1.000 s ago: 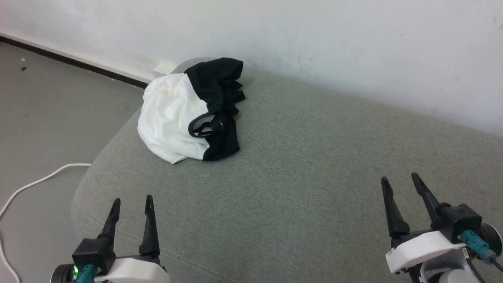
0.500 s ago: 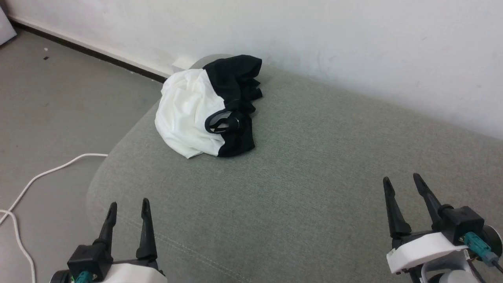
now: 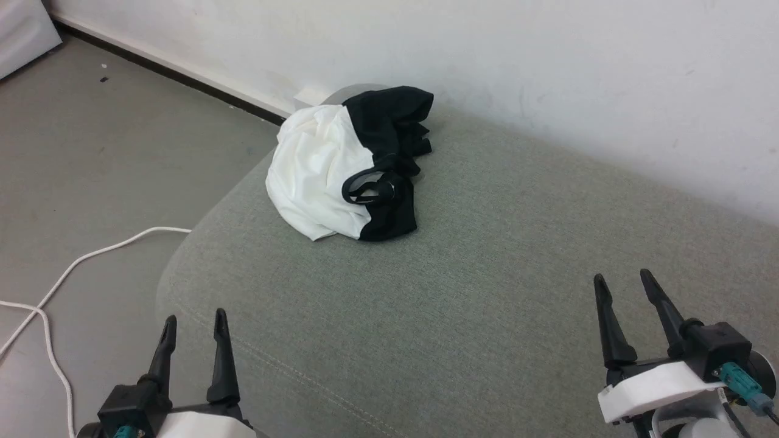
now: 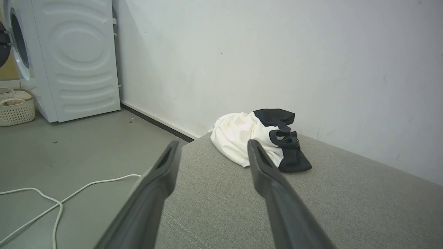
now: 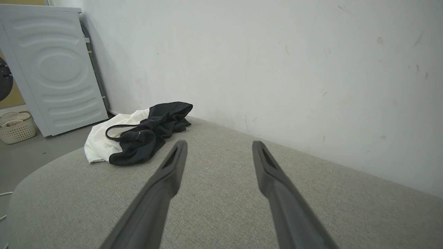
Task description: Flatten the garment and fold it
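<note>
Toward the upper middle of the head view, the garment [image 3: 341, 176] lies bunched near the far corner of the grey cushion [image 3: 487, 292], untouched. Left gripper [image 3: 193, 325] and right gripper [image 3: 623, 287] hover low with jaws spread, empty, probably ready to reach.

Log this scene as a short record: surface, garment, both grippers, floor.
surface: grey fabric cushion against white wall
garment: crumpled white T-shirt with black sleeves, not yet flattened, at the cushion's far left end
left gripper: open, empty, apart from the T-shirt
right gripper: open, empty, apart from the T-shirt
floor: white cable lying loose
</note>
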